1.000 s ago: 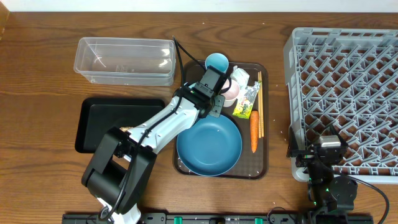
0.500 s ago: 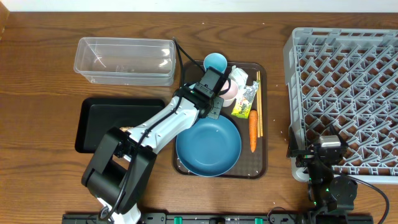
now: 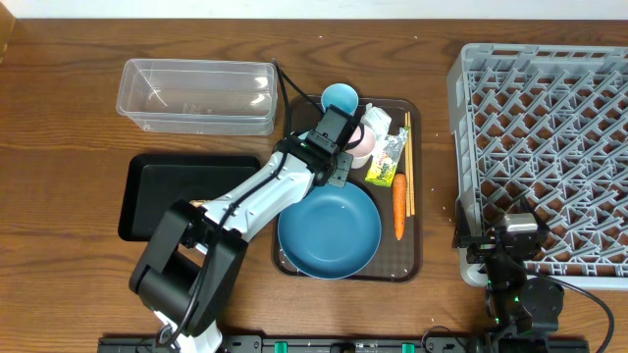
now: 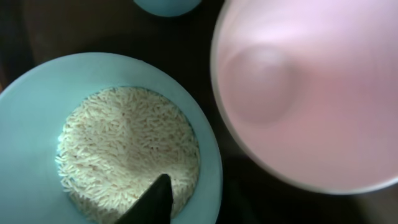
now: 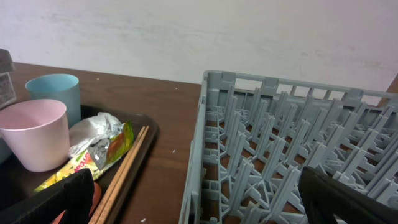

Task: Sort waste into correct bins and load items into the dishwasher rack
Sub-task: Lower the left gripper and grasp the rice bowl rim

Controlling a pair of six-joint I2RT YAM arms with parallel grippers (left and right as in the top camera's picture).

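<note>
With the brown tray (image 3: 414, 245) nudged slightly left since a second ago, the left gripper (image 3: 341, 137) is held over the bowl (image 4: 37, 93) of white rice (image 4: 124, 149) at the tray's far left. Its fingers are slightly open, the rice is judged not yet binned, and the right gripper (image 5: 199, 208) is spread wide by the dishwasher rack (image 3: 549, 147).

The bench (image 3: 59, 147) is dark brown wood with a long grain running left to right. Its surface is smooth and faintly glossy, with a few small pale specks visible in the right wrist view. Behind its far edge stands a plain wall (image 5: 186, 31), off-white with some light smudges, seen from overhead only as a thin pale strip along the top. The light is soft and even, throwing only weak shadows on the wood.
</note>
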